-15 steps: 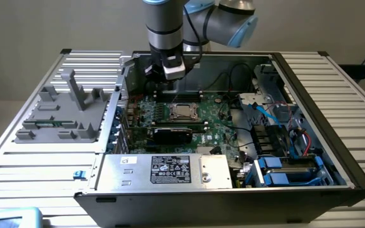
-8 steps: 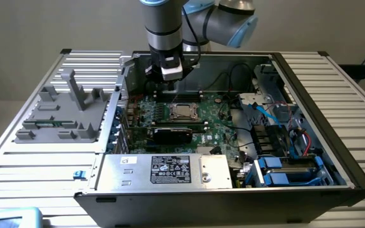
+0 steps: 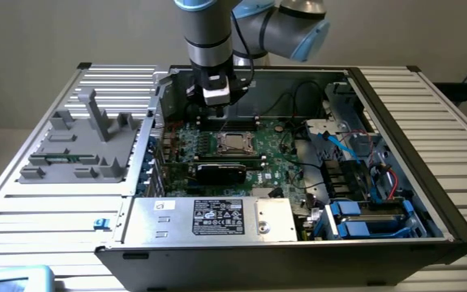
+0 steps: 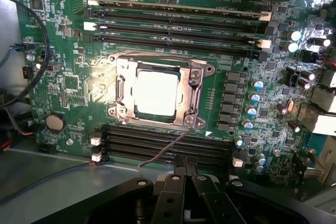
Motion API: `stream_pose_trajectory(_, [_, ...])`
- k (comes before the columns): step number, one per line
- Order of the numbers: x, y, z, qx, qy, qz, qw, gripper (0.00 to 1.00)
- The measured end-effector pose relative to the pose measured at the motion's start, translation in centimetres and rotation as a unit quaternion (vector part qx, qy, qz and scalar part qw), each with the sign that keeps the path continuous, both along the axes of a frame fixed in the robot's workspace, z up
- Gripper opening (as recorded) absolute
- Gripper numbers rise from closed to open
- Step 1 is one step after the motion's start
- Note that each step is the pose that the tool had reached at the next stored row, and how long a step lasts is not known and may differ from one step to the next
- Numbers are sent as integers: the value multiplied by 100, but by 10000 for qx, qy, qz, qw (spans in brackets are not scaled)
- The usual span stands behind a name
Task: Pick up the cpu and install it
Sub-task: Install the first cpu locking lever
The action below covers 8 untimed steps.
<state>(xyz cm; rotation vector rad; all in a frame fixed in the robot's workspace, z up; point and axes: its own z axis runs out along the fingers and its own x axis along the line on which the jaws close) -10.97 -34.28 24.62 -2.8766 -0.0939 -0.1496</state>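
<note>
Though faint in exterior view, cpu (image 4: 156,94) bright in socket (image 4: 197,103), claw (image 4: 184,178) closed

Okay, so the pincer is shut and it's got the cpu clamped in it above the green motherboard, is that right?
Not quite. The pincer is shut above the green motherboard, but the cpu is not clamped in it. The cpu lies in the metal socket frame on the board. The wrist view shows this.
</note>
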Motion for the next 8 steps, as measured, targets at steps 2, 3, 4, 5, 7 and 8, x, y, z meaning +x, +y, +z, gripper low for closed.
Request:
stream_pose_trajectory(2, [0,0,-8,23,-10,-100,9999,11])
stream_pose_trajectory(3, [0,0,-12,31,-14,-153,9999,11])
stream_pose_trajectory(4, [0,0,-18,38,-17,-212,9998,11])
stream_pose_trajectory(5, [-1,0,-24,43,-20,-265,9996,11])
stream_pose_trajectory(7, [-1,0,-41,51,-29,-370,9993,11])
stream_pose_trajectory(8, [-1,0,-50,53,-32,-417,9991,11])
